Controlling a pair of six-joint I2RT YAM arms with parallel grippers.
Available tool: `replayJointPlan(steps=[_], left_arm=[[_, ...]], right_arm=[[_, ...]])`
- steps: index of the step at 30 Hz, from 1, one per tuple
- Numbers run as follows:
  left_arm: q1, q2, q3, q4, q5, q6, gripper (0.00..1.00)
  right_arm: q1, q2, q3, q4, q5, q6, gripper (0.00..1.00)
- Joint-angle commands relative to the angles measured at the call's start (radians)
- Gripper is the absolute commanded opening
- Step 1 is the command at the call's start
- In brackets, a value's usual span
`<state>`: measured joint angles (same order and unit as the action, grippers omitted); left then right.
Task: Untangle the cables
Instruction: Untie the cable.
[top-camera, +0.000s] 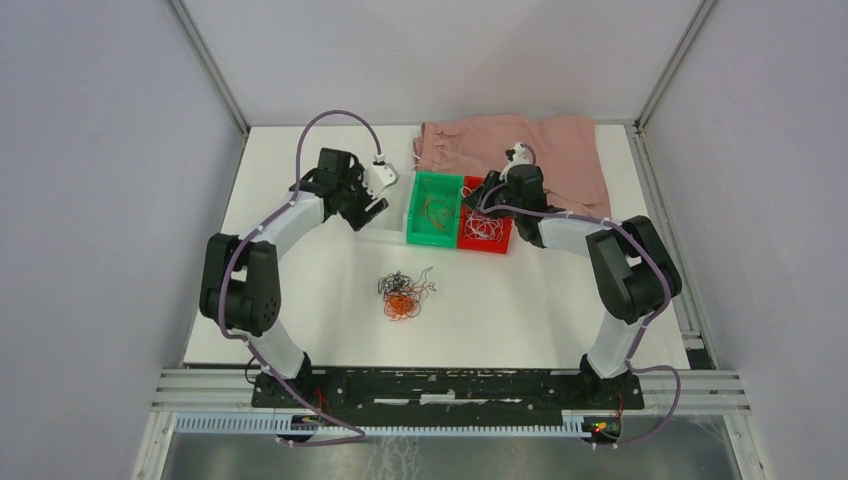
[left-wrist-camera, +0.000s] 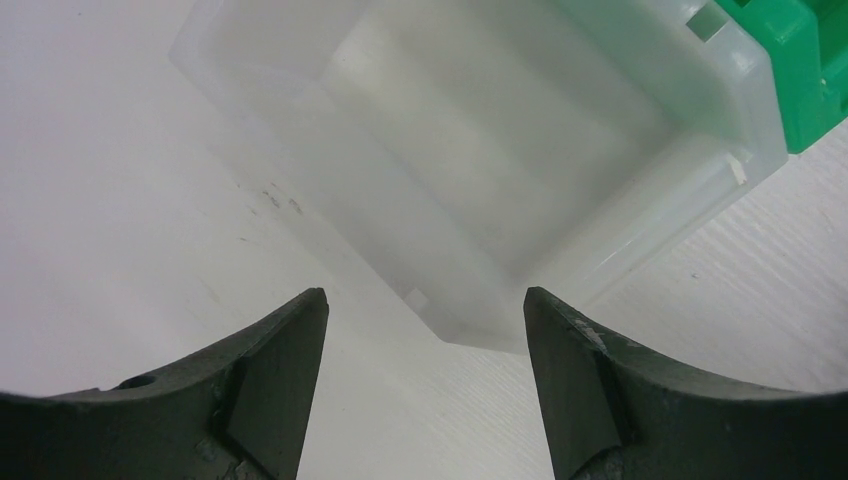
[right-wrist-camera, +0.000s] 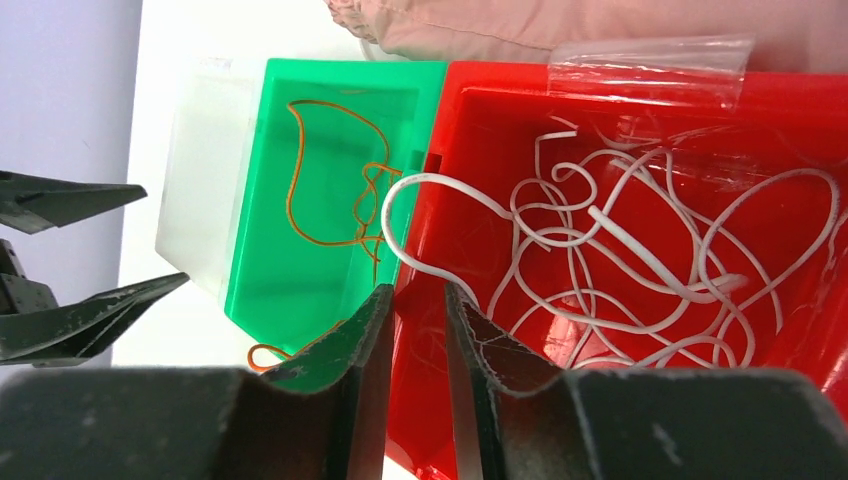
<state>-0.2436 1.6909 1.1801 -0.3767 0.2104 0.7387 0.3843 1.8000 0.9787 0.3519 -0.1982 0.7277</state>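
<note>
The cables not yet sorted lie as one small knot of black and orange on the table, between the two arms and well apart from the bins. The job looks partly done. A few orange strands lie loose in the green bin and many white strands in the red bin, with one white loop hanging over the shared wall. The clear bin appears empty, so the black ones and the remaining orange are judged left to do.

Counted, there is one knot, three bins in a row, one pink cloth behind them and two grippers; the strands overlap too much to number.

The right gripper hovers over the green-red wall, its jaws a narrow gap apart with nothing seen pinched. The left gripper hangs above the clear bin, jaws spread and empty
</note>
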Motion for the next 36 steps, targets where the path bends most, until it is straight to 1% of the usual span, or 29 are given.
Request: replayJointPlan(steps=[1,6,10,13,17,22,27,30,33,35,36], left_arm=[[0.004,0.001,-0.016,0.071,-0.015,0.076,0.78],[0.007,0.002,-0.022,0.073,-0.018,0.090,0.76],[0.013,-0.002,-0.023,0.063,-0.014,0.111,0.76],[0.015,0.003,-0.028,0.063,-0.015,0.124,0.76],[0.015,0.016,-0.028,0.068,-0.012,0.123,0.74],[0.015,0.020,-0.032,0.062,-0.018,0.134,0.73],[0.021,0.017,-0.035,0.053,-0.021,0.160,0.73],[0.026,0.022,-0.031,0.047,-0.018,0.163,0.73],[0.030,0.015,-0.030,0.048,-0.012,0.161,0.73],[0.033,0.010,-0.030,0.045,-0.008,0.159,0.73],[0.035,0.006,-0.028,0.042,-0.005,0.160,0.73]], right_arm=[[-0.023,0.021,-0.017,0.116,-0.036,0.074,0.31],[-0.034,0.043,-0.012,0.095,0.022,0.115,0.30],[-0.041,0.044,-0.050,0.156,0.019,0.134,0.30],[-0.047,0.030,-0.087,0.222,-0.013,0.138,0.39],[-0.056,0.016,-0.117,0.259,-0.030,0.147,0.45],[-0.065,0.033,-0.107,0.263,-0.026,0.172,0.45],[-0.079,0.025,-0.136,0.321,-0.034,0.198,0.44],[-0.081,0.012,-0.136,0.284,-0.033,0.177,0.45],[-0.080,0.023,-0.107,0.197,-0.019,0.156,0.45],[-0.079,0.034,-0.078,0.119,0.000,0.151,0.42],[-0.079,0.032,-0.079,0.095,0.023,0.151,0.38]])
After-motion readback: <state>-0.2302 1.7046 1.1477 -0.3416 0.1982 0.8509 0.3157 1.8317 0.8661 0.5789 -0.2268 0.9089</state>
